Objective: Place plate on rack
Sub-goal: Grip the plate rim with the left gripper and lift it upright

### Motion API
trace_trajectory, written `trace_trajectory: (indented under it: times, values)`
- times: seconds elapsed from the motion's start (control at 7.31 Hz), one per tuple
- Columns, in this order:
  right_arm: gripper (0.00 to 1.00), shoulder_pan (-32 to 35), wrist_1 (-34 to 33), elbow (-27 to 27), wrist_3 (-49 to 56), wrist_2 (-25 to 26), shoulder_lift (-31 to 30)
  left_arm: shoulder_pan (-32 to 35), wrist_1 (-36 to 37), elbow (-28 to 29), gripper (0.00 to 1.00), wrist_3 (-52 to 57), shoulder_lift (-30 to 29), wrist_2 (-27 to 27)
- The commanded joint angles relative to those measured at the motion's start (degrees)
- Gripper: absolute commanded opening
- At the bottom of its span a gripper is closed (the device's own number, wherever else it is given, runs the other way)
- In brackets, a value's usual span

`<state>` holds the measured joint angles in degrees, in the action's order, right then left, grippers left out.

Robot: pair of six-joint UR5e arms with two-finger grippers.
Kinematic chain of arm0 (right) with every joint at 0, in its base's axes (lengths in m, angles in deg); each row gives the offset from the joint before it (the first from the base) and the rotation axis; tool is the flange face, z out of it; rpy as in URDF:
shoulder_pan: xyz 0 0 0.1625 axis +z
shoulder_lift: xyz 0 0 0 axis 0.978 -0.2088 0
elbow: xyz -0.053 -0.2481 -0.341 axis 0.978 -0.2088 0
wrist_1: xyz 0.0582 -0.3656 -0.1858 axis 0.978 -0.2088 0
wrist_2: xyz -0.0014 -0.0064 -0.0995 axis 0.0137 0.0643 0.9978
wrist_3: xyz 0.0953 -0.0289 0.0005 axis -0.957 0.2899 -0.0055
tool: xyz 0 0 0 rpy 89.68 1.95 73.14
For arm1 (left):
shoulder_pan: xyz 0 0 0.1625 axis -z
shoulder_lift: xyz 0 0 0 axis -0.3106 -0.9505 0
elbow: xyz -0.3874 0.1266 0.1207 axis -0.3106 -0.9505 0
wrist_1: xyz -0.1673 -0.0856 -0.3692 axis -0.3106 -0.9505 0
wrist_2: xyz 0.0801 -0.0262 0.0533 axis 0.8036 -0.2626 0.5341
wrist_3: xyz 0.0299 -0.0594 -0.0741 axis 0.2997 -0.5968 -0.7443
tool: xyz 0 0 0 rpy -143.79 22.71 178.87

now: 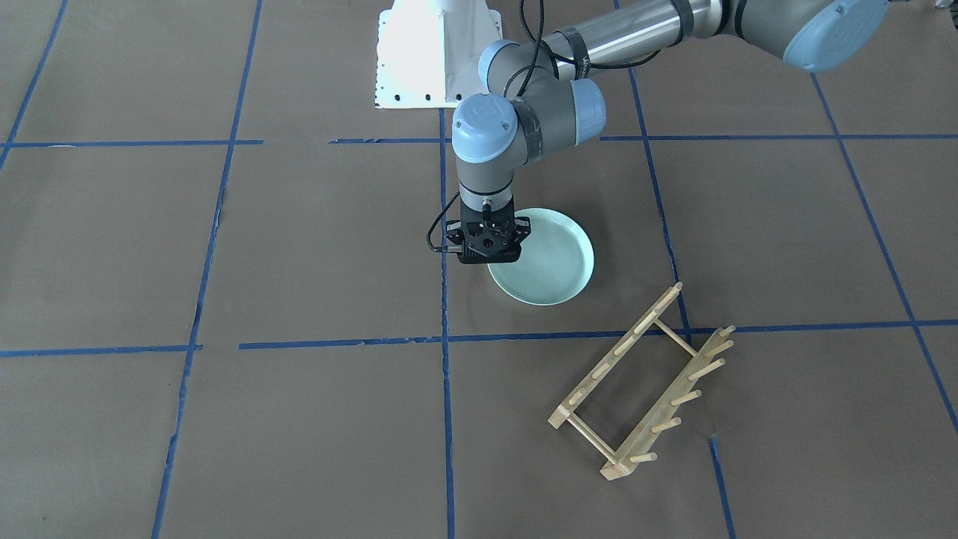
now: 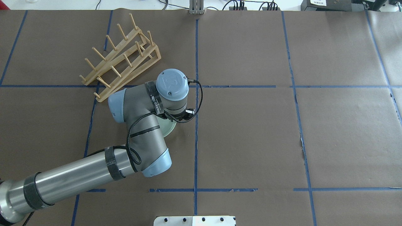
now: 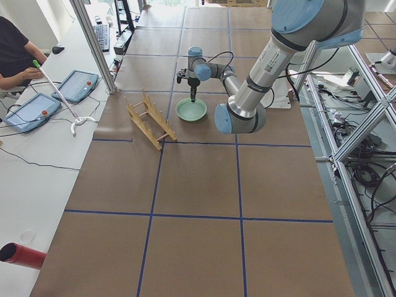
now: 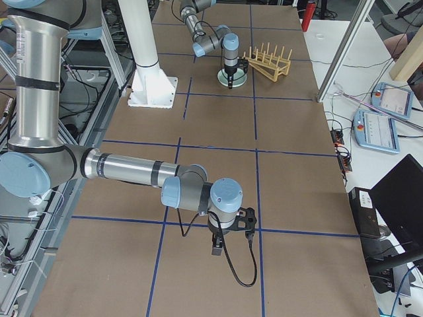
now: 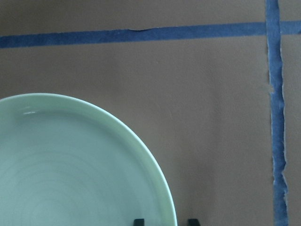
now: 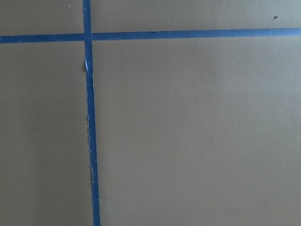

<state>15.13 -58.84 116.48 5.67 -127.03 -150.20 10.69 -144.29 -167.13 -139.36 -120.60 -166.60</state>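
Only the left wrist view gives us finger detail. Two dark fingertips point(image 5: 138, 221) show at its bottom edge, partly closed, with a gap wider than the rim of the plate point(image 5: 70, 174). One tip sits inside the rim and one outside, over the table point(image 5: 221, 141).

The overhead view hides that. The left arm's wrist covers the plate point(image 2: 169, 127) except for a sliver.

The front-facing view gives the layout. The left gripper point(image 1: 488, 251) points straight down over the plate's point(image 1: 550, 262) right edge, the side away from the rack point(image 1: 615, 353). The plate lies flat on the table. The rack stands farther from the robot and to the left, near the plate but not touching it.

The right gripper point(image 4: 216, 249) shows only in the right side view, hanging low over the table, well apart from the plate point(image 4: 238, 79). We cannot tell whether its fingers are released or clenched. The right wrist view shows only the table and crossing tape point(image 6: 89, 141).

Materials:
- **Plate:** round, smooth and glazed, pale mint green, with a low raised rim. Faint concentric rings are readable only in the left wrist view.
- **Rack:** light wood, two parallel rails joined by thin crossbars, each with a row of round pegs.
- **Table:** matte brown and paper-like, gridded with blue tape that is ragged at the edges.
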Motion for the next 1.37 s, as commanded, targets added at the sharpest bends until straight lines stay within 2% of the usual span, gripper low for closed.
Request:
trace_trajectory:
  times: [0.0, 0.27, 0.55, 0.68, 0.82, 0.96, 1.09, 1.23]
  values:
    - [1.0, 0.0, 0.0, 0.0, 0.0, 0.0, 0.1, 0.0, 0.1, -0.3, 0.0, -1.7, -0.1, -0.2]
    - [1.0, 0.0, 0.0, 0.0, 0.0, 0.0, 0.1, 3.0, -2.2, -4.7, 0.0, -8.6, 0.0, -0.4]
    - [1.0, 0.0, 0.0, 0.0, 0.0, 0.0, 0.0, 8.9, -9.8, -12.1, 0.0, -20.3, 0.3, -0.6]
    - [1.0, 0.0, 0.0, 0.0, 0.0, 0.0, 0.0, 11.4, -18.6, -13.2, 0.0, -28.0, 1.2, -0.6]
    - [1.0, 0.0, 0.0, 0.0, 0.0, 0.0, 0.0, 13.6, -33.4, -13.2, 0.0, -38.4, 4.4, -0.6]
    - [1.0, 0.0, 0.0, 0.0, 0.0, 0.0, 0.1, 14.5, -50.6, -13.2, 0.0, -46.8, 10.0, -0.2]
    - [1.0, 0.0, 0.0, 0.0, 0.0, 0.0, 0.0, 17.2, -56.8, -13.1, 0.0, -48.1, 12.6, -0.1]
    - [1.0, 0.0, 0.0, -0.1, 0.0, 0.0, 0.0, 20.7, -57.5, -12.9, 0.0, -47.7, 12.8, -0.1]
